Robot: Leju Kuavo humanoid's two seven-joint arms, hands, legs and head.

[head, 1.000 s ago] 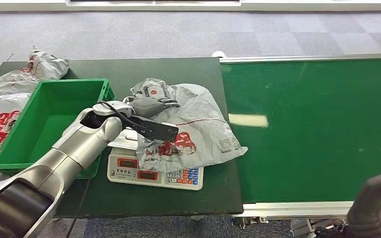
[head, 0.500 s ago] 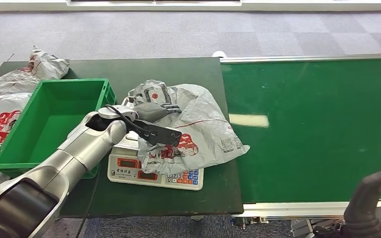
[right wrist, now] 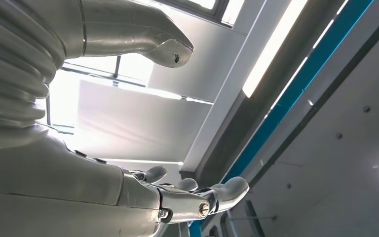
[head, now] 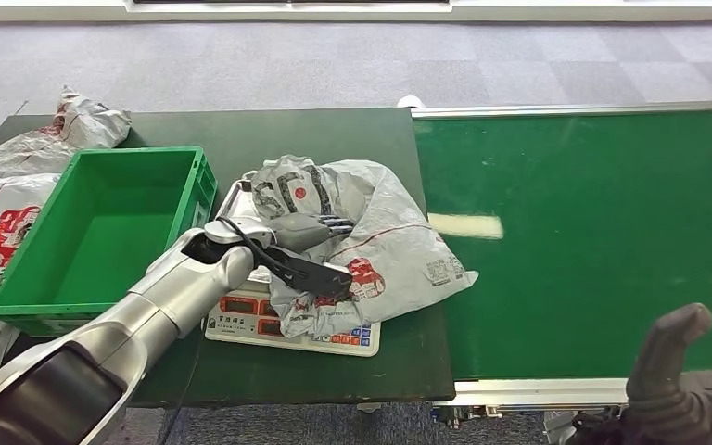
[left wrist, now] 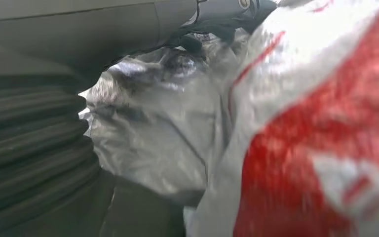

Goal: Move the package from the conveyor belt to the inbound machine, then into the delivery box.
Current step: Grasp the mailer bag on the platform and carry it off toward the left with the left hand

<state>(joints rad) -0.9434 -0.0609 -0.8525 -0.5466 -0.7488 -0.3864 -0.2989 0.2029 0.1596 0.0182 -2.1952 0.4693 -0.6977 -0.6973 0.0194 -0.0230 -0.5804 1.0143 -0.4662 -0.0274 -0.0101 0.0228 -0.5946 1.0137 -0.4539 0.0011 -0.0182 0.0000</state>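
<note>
A crumpled grey plastic package (head: 394,241) with red print lies over the white scale (head: 264,320) on the dark table, its right corner reaching the green conveyor belt (head: 593,232). My left hand (head: 308,248) grips the package's left part, fingers on top and thumb against its front fold. In the left wrist view the package (left wrist: 296,148) presses close against that hand (left wrist: 34,128). The green delivery box (head: 102,232) stands empty to the left of the scale. My right hand (head: 672,371) hangs at the lower right near the belt's front edge, fingers apart and holding nothing (right wrist: 187,192).
Other grey packages (head: 60,134) lie at the table's far left, behind and beside the green box, one with red print (head: 0,232). Grey carpet floor lies beyond the table. The belt's metal frame (head: 538,394) runs along its front edge.
My left hand has slid to the right and toward me on the package, which bunched up and shifted slightly right. My right hand sank a little lower.
</note>
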